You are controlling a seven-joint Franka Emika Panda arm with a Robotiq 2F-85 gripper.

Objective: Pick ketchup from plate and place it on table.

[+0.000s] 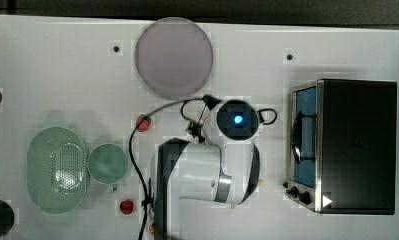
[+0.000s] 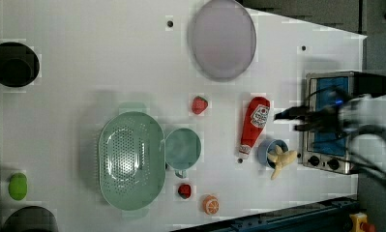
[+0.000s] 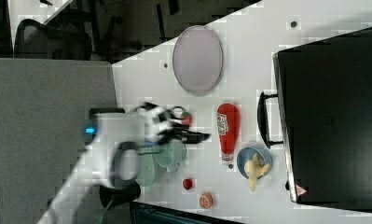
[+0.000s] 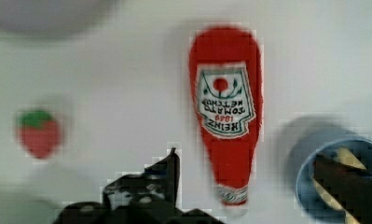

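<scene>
Ketchup [image 4: 225, 116] flat on table [image 2: 84, 87], well below parted fingers [image 4: 167, 170], untouched, off plate [image 2: 223, 38].

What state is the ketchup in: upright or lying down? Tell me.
Lying down. The ketchup rests lengthwise on the table, off the plate, label facing up.
</scene>
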